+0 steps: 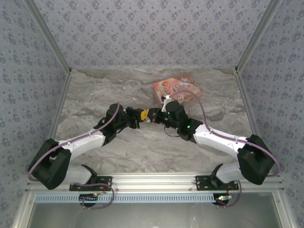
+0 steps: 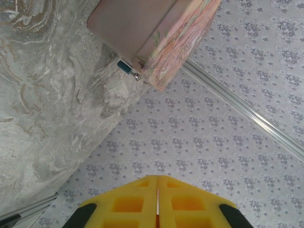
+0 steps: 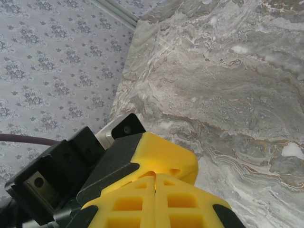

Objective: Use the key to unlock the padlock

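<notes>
Item, near edge: aluminium rail (image 1: 156,180) carrying both arm bases, left arm on the left, right arm on the right; both arms reach inward over the marbled table (image 1: 118,152) and meet near its centre.

Item, centre: left gripper (image 1: 140,115) and right gripper (image 1: 153,116), tip to tip in the top view, touching or very nearly so; that view is too small to read either pair of jaws.

Item, left wrist view: yellow fingers (image 2: 128,205) pressed flat together, only a thin seam between them; nothing can be made out in the seam, and whether something thin is pinched there cannot be told.

Item, right wrist view: its own yellow fingers (image 3: 128,205) likewise closed to a thin seam, with no visible load; just beyond them stand a yellow finger and the dark body of the left gripper, very close.

Item, beyond centre, to the right: the padlock (image 2: 126,67), a tiny blue body with a metal end, hanging by that end on the pink box (image 2: 156,28), up near the lid; well apart from both grippers.

Item, far right of centre: the pink box lies flat in the top view, turned askew.

Item, far: patterned wall (image 1: 152,28) behind the table's far edge.
</notes>
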Controlling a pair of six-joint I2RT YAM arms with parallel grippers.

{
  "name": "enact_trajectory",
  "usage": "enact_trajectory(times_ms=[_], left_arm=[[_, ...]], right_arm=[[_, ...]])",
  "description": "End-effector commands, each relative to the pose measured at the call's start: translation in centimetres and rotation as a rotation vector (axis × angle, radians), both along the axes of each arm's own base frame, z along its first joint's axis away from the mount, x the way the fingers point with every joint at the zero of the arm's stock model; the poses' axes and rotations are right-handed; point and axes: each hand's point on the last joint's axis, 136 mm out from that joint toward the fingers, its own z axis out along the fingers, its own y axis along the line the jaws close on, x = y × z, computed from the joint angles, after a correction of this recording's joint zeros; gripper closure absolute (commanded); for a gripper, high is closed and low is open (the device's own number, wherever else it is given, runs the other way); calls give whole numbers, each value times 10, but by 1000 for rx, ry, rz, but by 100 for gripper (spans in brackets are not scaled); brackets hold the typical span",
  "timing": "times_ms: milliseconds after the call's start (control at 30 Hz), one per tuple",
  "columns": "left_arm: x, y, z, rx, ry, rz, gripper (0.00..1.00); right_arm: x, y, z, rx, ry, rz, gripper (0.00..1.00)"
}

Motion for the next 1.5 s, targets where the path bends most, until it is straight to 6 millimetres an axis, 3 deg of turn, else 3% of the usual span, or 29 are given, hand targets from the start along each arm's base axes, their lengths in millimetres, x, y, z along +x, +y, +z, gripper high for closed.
enact_trajectory(times_ms=[0,267,400,633,767,900,1033,1200,1467], left_arm=[[0,3,-2,-132,193,86,96],[3,5,5,-82,124,67,100],[13,17,24,61,-33,51,100],[30,45,87,457,-431,6,100],[31,37,135,613,-719,-80,100],[20,22,167,737,-950,-164,100],[7,10,194,708,-1115,-187,100],[-3,4,216,603,-1217,-156,100],[-5,2,221,576,-1221,-152,100]], right_arm=[[-1,-2,11,25,-19,-11,100],[0,-8,13,32,-23,-26,100],[1,-19,17,50,-30,-27,87],[3,-36,43,140,-106,-6,67],[4,-41,68,237,-186,57,56],[-3,-37,101,341,-313,155,48],[-7,-38,128,427,-415,204,42],[-9,-36,155,533,-486,252,42],[-11,-17,165,554,-484,318,47]])
